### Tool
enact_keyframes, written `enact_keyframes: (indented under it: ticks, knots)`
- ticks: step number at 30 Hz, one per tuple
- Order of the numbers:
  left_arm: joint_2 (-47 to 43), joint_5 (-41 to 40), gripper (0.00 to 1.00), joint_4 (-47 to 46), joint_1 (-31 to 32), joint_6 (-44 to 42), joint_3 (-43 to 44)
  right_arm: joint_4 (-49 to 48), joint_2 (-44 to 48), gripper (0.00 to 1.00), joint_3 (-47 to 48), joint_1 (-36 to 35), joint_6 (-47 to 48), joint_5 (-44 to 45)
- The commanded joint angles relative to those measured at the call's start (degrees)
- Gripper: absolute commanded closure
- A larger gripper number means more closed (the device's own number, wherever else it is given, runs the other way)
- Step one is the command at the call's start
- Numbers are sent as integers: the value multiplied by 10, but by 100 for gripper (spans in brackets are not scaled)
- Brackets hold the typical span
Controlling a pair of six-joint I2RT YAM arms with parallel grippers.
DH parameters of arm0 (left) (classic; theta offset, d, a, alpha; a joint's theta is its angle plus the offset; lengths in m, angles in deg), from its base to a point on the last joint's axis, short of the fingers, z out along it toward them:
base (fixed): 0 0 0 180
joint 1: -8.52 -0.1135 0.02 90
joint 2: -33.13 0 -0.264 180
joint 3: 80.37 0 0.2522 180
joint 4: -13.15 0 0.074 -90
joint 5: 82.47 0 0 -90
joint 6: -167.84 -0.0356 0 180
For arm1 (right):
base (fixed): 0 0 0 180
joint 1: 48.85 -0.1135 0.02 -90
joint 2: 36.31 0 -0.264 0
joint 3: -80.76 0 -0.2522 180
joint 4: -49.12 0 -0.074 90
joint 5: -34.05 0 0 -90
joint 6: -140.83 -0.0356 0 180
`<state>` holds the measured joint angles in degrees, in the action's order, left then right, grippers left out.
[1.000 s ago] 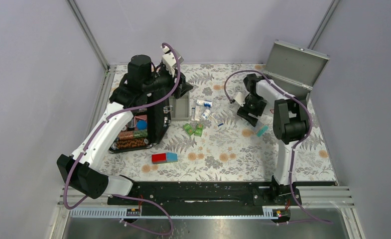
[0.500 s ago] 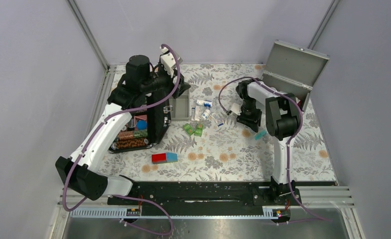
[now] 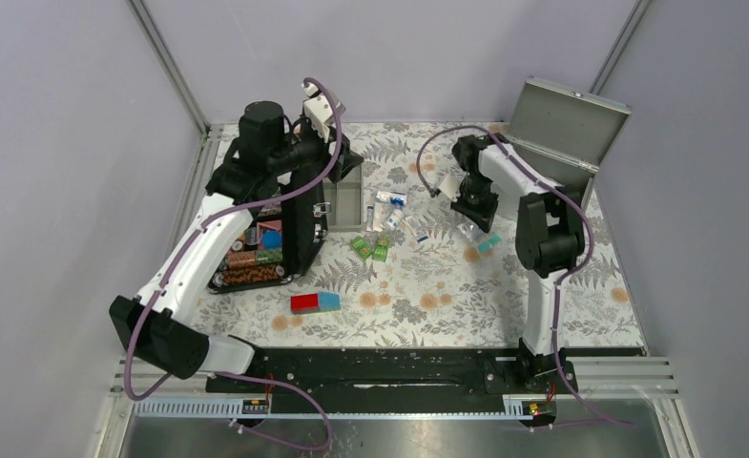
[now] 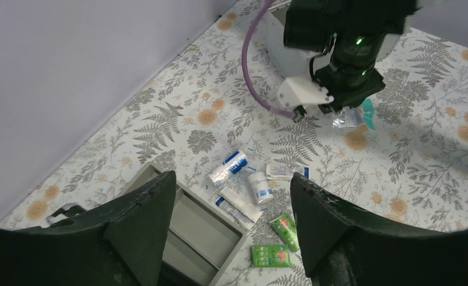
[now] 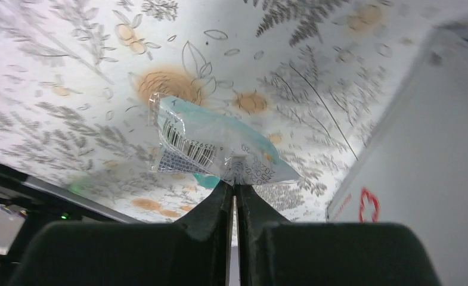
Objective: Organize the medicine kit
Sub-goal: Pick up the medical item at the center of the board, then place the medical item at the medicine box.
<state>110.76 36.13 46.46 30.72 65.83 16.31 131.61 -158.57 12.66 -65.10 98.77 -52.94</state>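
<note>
Medicine kit [image 3: 569, 122], lid up, sits at two o'clock on the table [image 3: 427, 305]; beside it the right gripper [image 5: 234, 179] pinches a clear packet [image 5: 213, 143], likely to stow inside, while the left gripper [image 4: 231, 185] hangs spread at eleven o'clock.

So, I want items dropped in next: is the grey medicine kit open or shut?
Open. The medicine kit lid stands raised, leaning back toward the far right corner.
</note>
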Motion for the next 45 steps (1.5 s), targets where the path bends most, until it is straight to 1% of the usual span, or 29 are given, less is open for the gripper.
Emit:
enact_keyframes:
  ticks: [1, 4, 5, 7, 10, 11, 13, 15, 17, 21, 25, 26, 27, 28, 30, 32, 34, 37, 39, 41, 45]
  knots:
    - [27, 32, 30, -52, -2, 43, 35, 41, 114, 93, 53, -4, -42, -53]
    - [35, 38, 30, -65, -1, 62, 36, 39, 151, 96, 70, 11, -56, -52]
    - [37, 40, 30, -67, -1, 67, 37, 39, 158, 100, 81, 25, -62, -53]
    - [37, 43, 30, -71, -1, 73, 36, 39, 161, 100, 114, 55, -91, -55]
    - [38, 43, 30, -77, -1, 80, 34, 40, 137, 100, 191, 115, -150, -60]
    - [38, 42, 30, -78, -1, 82, 34, 39, 124, 100, 230, 136, -171, -55]
    - [37, 40, 30, -77, -1, 82, 34, 28, 93, 100, 279, 180, -223, -34]
    - [37, 38, 30, -75, -1, 81, 35, 6, 78, 100, 291, 210, -242, 1]
    - [36, 36, 30, -71, -1, 78, 37, -10, 63, 100, 292, 226, -242, 22]
    - [32, 26, 30, -62, 0, 67, 35, -12, 13, 97, 316, 250, -270, 70]
    - [20, 15, 30, -57, -2, 57, 24, -31, -20, 95, 316, 266, -291, 112]
    - [19, 14, 30, -55, -2, 54, 22, -31, -27, 93, 319, 267, -292, 116]
    - [17, 14, 30, -52, -3, 52, 21, -31, -32, 89, 320, 267, -293, 121]
    - [16, 13, 30, -50, -2, 50, 20, -33, -36, 84, 318, 267, -299, 130]
    - [14, 12, 30, -47, -3, 49, 19, -40, -35, 68, 303, 266, -309, 166]
    - [13, 10, 30, -47, -3, 47, 20, -50, -30, 62, 284, 266, -313, 199]
    - [14, 11, 30, -48, -2, 48, 21, -50, -21, 55, 268, 266, -314, 213]
    - [16, 14, 30, -50, -2, 52, 22, -39, 1, 49, 256, 266, -321, 192]
    - [16, 15, 30, -53, -2, 56, 22, -28, 28, 47, 256, 265, -324, 152]
    - [17, 16, 30, -53, -3, 57, 22, -14, 51, 45, 262, 262, -322, 88]
    - [20, 17, 30, -53, -2, 61, 24, 9, 94, 38, 275, 250, -304, -70]
